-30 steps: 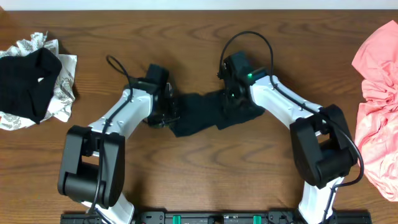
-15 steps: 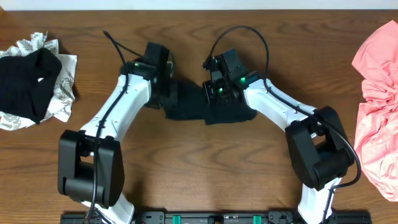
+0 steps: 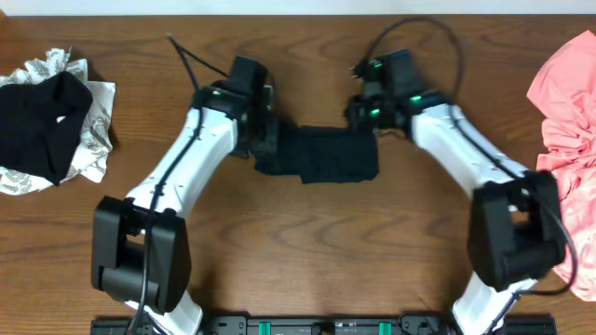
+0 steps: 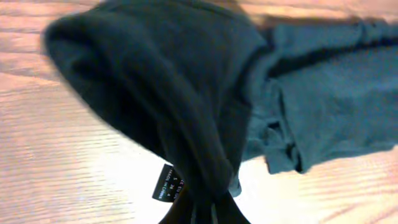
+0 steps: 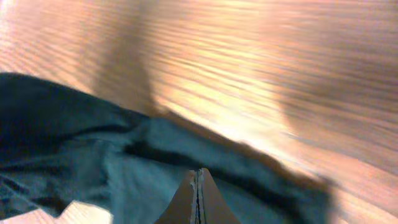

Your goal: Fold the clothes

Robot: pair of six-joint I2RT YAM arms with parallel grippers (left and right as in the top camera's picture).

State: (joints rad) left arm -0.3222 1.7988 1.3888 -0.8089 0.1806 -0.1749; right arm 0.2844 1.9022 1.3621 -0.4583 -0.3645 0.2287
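The black shirt (image 3: 328, 156) is pinched tight by the left gripper, its tips hardly seen. A pink garment (image 3: 563, 112) is cut off at right.

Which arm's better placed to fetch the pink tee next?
Right, likely: the pink tee lies at the right edge, beside the right arm; the left arm is beyond the black shirt. Only the left jaws are shut on that shirt.
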